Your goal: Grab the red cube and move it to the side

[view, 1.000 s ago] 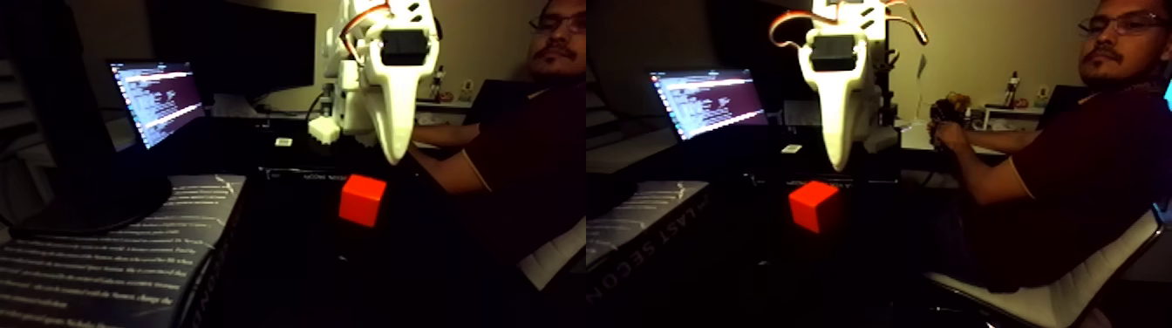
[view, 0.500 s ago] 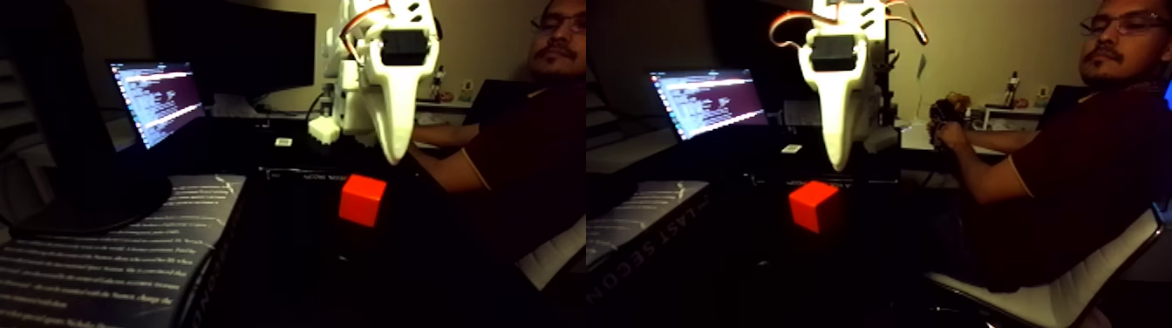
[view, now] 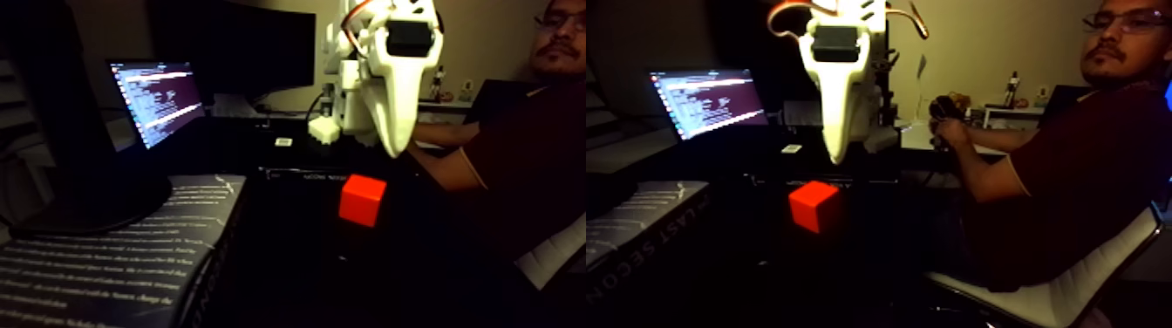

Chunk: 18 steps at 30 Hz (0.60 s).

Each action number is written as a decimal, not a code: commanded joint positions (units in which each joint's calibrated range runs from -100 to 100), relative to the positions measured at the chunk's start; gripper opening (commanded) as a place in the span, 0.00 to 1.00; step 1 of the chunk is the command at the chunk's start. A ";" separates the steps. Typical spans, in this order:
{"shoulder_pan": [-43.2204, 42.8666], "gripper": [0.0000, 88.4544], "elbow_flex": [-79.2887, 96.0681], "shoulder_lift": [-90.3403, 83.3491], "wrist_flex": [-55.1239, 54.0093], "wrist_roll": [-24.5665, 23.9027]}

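On the dark table (view: pixel 288 262), beside a lit laptop (view: pixel 157 100), nothing is grasped yet: the white gripper (view: pixel 397 150) hangs above the red cube (view: pixel 362 200), apart; whether clenched, I cannot tell

End effector (view: pixel 394 150) jaw gap indiscernible; arm top cropped.

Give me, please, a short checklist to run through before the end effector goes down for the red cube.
1. Red cube in plain sight, uncovered: ok.
2. End effector above the cube, not touching it: ok.
3. End effector open enough to straddle the cube: cannot tell; its tip looks like one closed point.
4. Dark surface around the cube free of obstacles: cannot tell, too dark.
5. Person's hand away from the cube: ok.
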 commanded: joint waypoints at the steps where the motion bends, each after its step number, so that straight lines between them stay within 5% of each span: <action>1: -0.37 0.02 -5.53 5.20 -0.56 2.12; 11: -0.28 0.02 -17.41 25.29 -0.89 13.18; 18: -0.37 0.02 -25.67 37.72 -0.89 13.13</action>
